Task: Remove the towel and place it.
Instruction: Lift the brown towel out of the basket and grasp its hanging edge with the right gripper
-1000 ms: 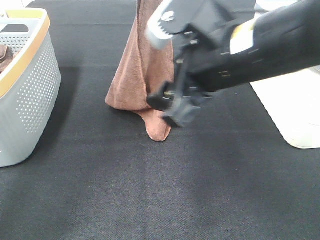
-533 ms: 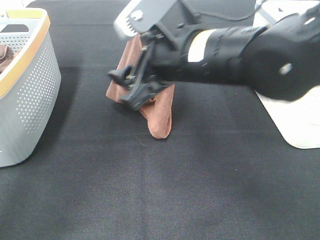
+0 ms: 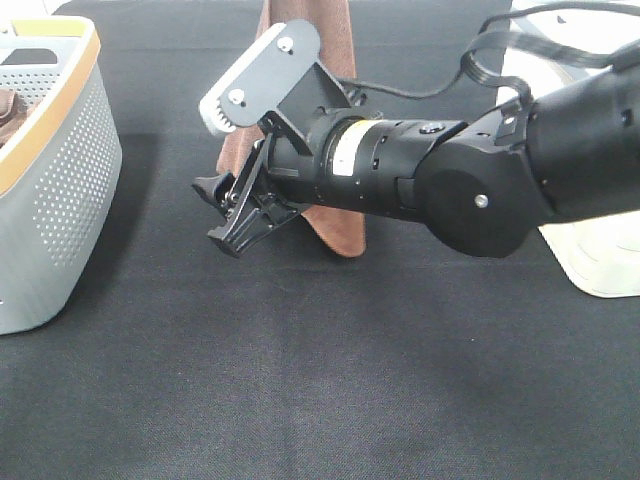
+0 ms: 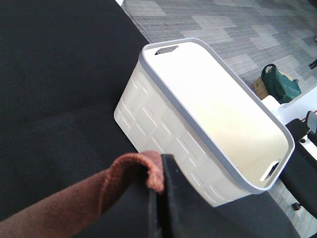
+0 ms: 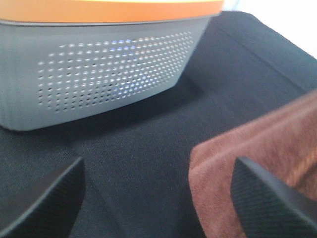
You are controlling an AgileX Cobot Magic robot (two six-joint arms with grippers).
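My right arm (image 3: 480, 190) has shifted a little further toward the grey basket and still passes in front of the hanging towel (image 3: 343, 235). The towel's lowest corner has also drifted a little toward the right edge. I judge that the towel is already out and the placing is not yet done. This reach looks like lining up to catch its free lower edge.

- **Desk** (image 3: 300, 400): flat, covered in black woven cloth with a fine matte grain.
- **Grey basket** (image 3: 60, 200): at the left edge. It is hard plastic with rounded corners, an orange rim and walls dotted with small holes.
- **White basket** (image 4: 198, 124): at the right edge. It is cream plastic with a grey rim, moulded block-pattern walls and handle slots.
- **Towel**: reddish-brown, soft and nubbly, hanging in a narrow fold over the middle of the desk toward the back edge. I cannot tell whether its tip touches the cloth.
- **Right gripper** (image 3: 212, 212): black, with textured pads. Its jaws are spread wide and hold nothing, and it sits just beside the towel on the grey basket's side.
- **Left gripper** (image 4: 159, 191): black, pinched tight on a bunched top edge of the towel and holding it up.
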